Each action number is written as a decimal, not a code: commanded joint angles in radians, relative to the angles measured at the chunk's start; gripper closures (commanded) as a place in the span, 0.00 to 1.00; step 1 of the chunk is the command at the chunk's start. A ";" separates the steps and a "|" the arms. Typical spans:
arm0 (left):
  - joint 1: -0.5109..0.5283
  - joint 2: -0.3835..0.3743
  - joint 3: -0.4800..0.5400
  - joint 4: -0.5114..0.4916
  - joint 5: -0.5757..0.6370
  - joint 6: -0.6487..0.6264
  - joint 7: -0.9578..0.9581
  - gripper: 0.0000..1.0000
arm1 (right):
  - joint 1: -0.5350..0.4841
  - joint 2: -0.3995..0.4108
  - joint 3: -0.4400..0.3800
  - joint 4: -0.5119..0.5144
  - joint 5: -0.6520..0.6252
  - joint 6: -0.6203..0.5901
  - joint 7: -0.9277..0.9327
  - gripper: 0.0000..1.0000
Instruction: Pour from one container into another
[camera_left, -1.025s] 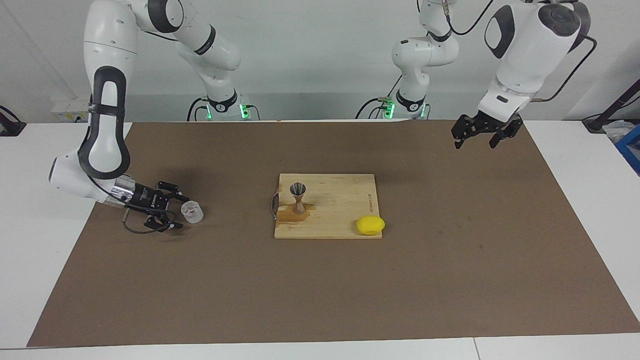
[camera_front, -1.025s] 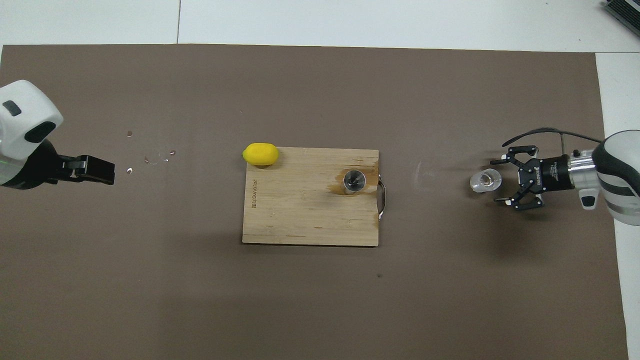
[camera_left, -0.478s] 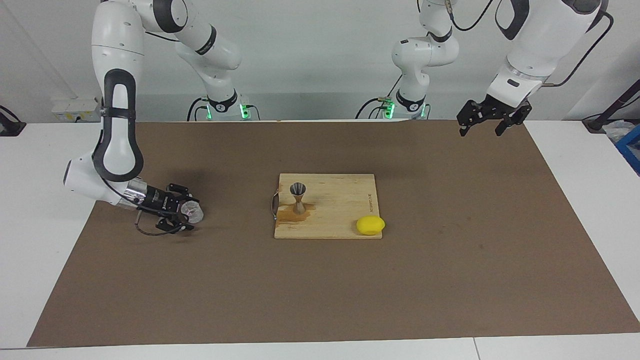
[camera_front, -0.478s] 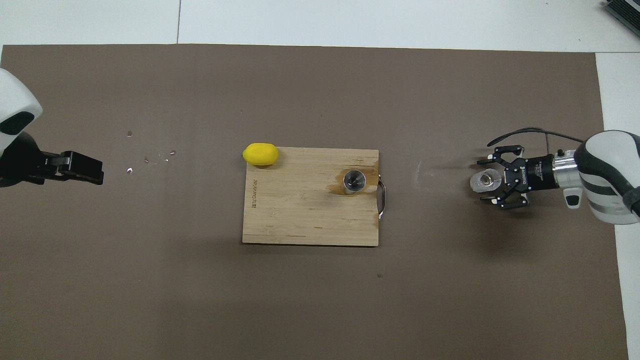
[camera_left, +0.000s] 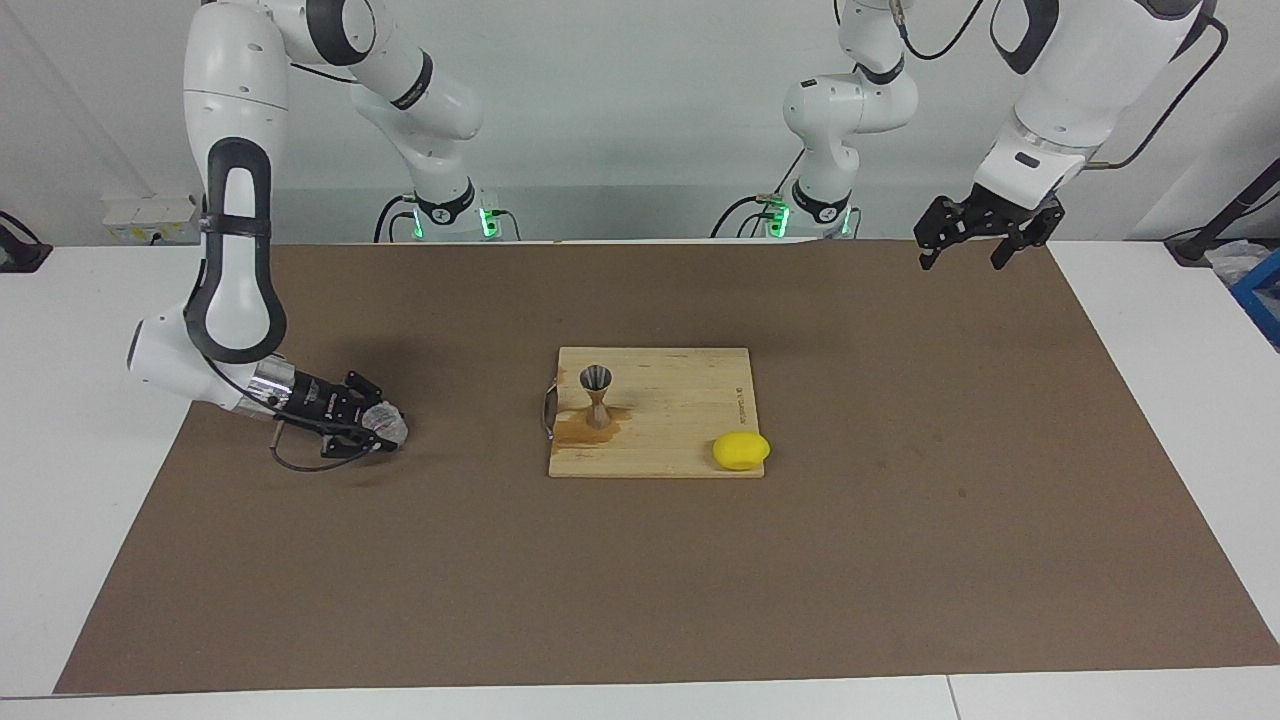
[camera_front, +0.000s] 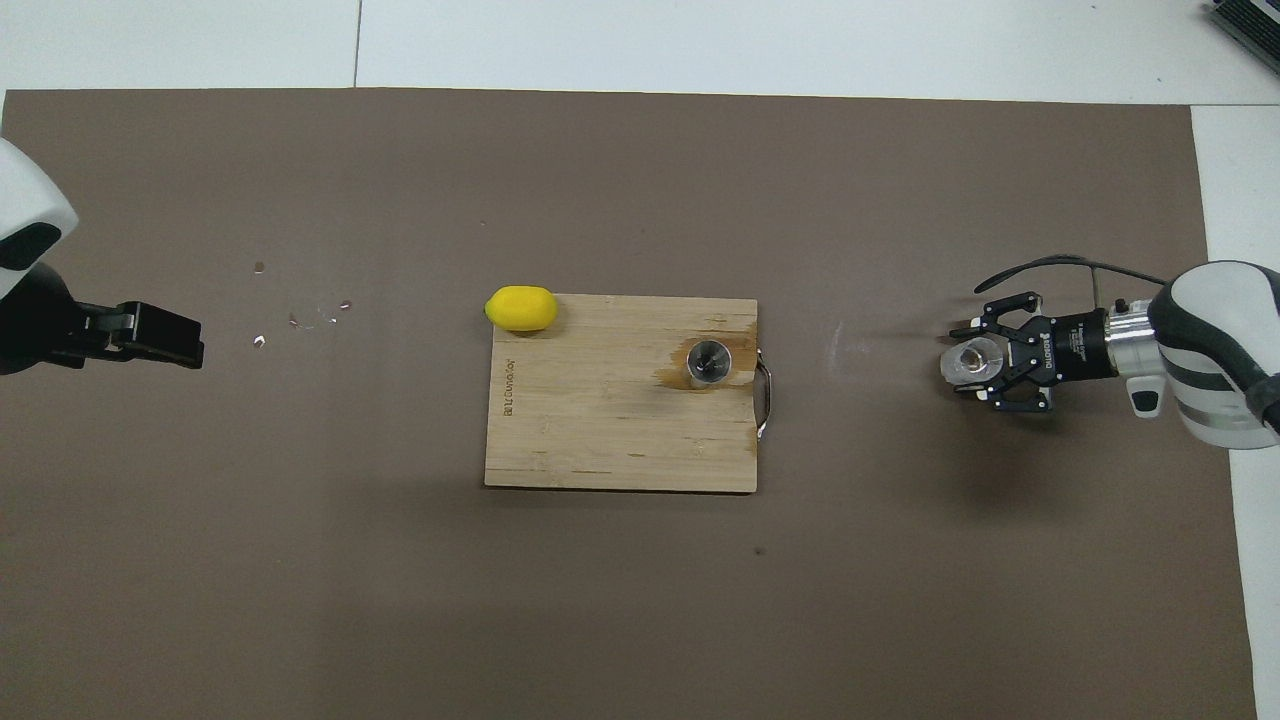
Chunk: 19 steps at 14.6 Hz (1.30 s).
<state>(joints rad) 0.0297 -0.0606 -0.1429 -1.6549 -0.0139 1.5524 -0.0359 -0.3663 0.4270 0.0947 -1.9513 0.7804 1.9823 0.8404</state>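
Clamping the clear cup (camera_left: 386, 424) between the right gripper's (camera_front: 976, 362) fingers (camera_front: 985, 337).

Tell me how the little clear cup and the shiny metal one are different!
The cup is see-through and straight-sided; the jigger is silvery metal, pinched in at the waist like an hourglass. The cup sits on the brown mat toward the right arm's end of the table, with the right gripper shut on it; the jigger stands free on the wooden board, on a wet stain. Both are small, upright and open at the top.
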 joint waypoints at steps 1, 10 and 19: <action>-0.014 -0.018 0.008 -0.014 -0.011 -0.011 0.002 0.00 | -0.003 -0.043 0.003 -0.015 0.031 0.007 -0.001 1.00; -0.002 -0.018 0.009 -0.014 -0.011 -0.011 0.002 0.00 | 0.230 -0.162 -0.001 0.014 -0.001 0.096 0.366 1.00; -0.002 -0.018 0.009 -0.014 -0.011 -0.011 0.002 0.00 | 0.423 -0.171 -0.001 0.068 -0.176 0.160 0.560 1.00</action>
<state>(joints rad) 0.0305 -0.0606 -0.1394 -1.6550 -0.0140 1.5523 -0.0361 0.0259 0.2671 0.0961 -1.8881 0.6426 2.1146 1.3637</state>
